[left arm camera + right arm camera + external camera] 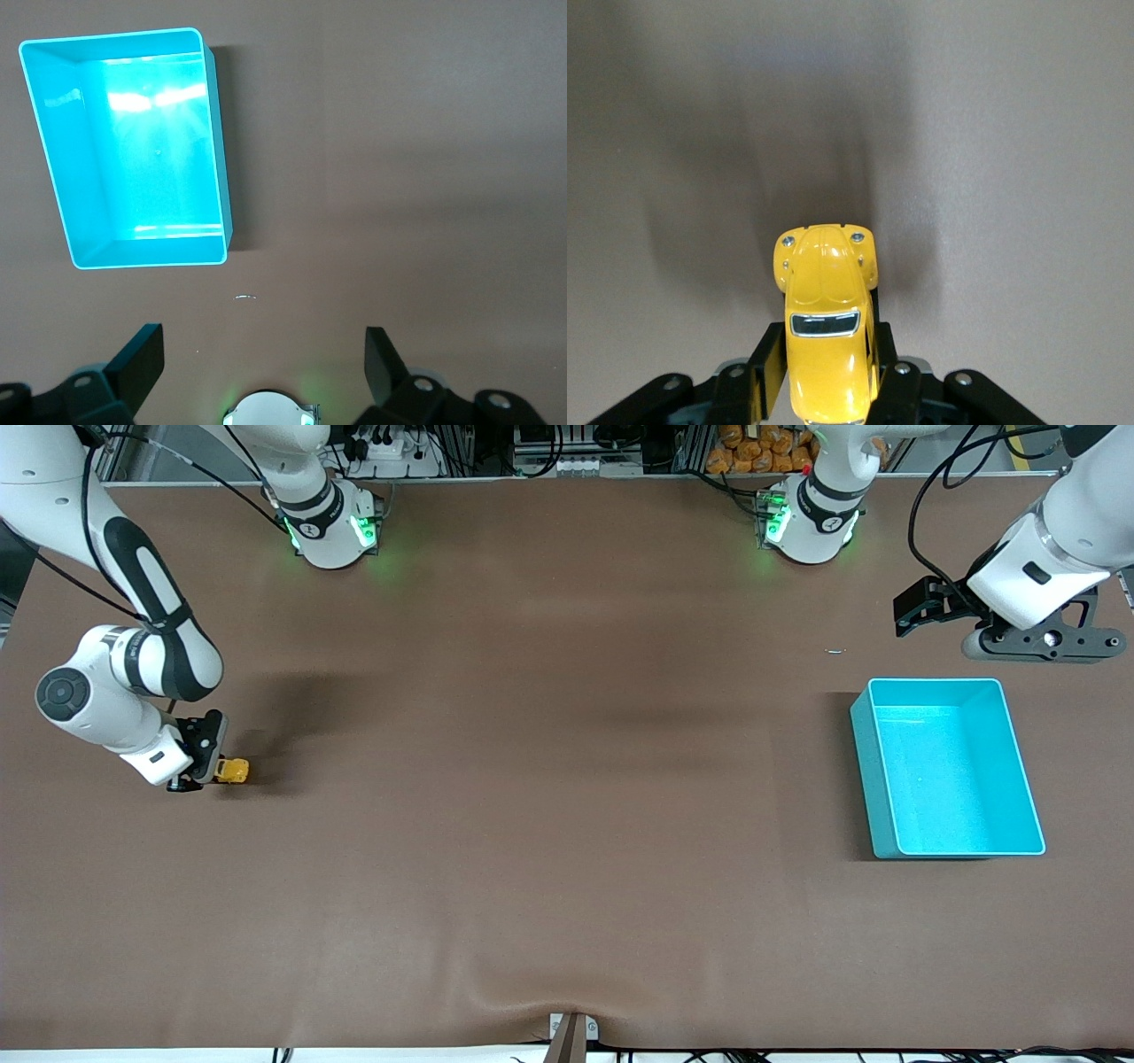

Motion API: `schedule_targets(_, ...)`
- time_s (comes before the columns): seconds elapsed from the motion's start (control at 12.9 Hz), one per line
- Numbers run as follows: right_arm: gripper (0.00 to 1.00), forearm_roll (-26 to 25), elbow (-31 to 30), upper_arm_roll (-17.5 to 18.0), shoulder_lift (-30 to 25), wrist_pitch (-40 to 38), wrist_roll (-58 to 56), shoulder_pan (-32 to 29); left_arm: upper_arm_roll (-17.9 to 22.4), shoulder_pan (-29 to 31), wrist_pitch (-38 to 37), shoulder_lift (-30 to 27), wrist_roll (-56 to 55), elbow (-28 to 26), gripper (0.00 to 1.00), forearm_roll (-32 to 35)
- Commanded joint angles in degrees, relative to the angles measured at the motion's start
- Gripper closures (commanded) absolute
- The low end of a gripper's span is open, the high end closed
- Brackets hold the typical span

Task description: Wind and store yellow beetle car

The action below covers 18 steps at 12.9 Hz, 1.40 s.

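The yellow beetle car (pixel 233 771) sits low at the table at the right arm's end, its nose pointing away from the gripper. My right gripper (pixel 209 764) is shut on the yellow beetle car (pixel 826 328), one finger pressed on each flank. The right gripper also shows in the right wrist view (pixel 829 365). My left gripper (pixel 912 615) is open and empty, held in the air over the brown table beside the teal bin (pixel 946 768). The left wrist view shows its spread fingers (pixel 142 363) and the empty teal bin (pixel 53 186).
The brown table mat (pixel 549 779) spans the whole scene. A tiny light scrap (pixel 834 651) lies on the mat, farther from the front camera than the bin. The arm bases (pixel 332 527) stand along the table's back edge.
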Motion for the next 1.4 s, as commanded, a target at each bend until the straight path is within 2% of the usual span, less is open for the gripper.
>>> schedule_targets(0.0,0.52,-1.01,0.53,0.51,4.75,-0.64,-0.64,-2.2,-0.22,0.26,-0.5,-0.43,-0.96,-0.34,0.0,-1.11)
schedule_targets(0.16,0.0,-0.66,1.49,0.6,4.75,-1.43,-0.46,-2.46,-0.22,0.26,-0.5,-0.6,-1.05,-0.52,0.0,-1.11)
schedule_targets(0.39,0.0,-0.57,4.83,0.77,4.66,-7.22,-0.72,-3.17,-0.22,0.61,-0.41,-0.69,-1.14,-0.78,0.0,-1.11)
schedule_targets(0.78,0.0,-0.57,7.21,0.95,4.57,-10.22,-0.81,-3.78,-0.22,0.69,-0.41,-1.13,-2.28,-1.13,0.0,-1.2)
schedule_targets(1.01,0.0,3.36,8.52,0.95,3.7,-13.11,-0.81,-3.78,-0.04,1.92,-0.14,-1.13,-2.9,-1.31,0.0,-1.2)
schedule_targets(1.32,0.0,7.94,15.02,0.95,3.34,-20.67,-1.69,-3.17,0.05,2.1,1.61,-1.65,-4.99,-4.37,0.0,-1.2)
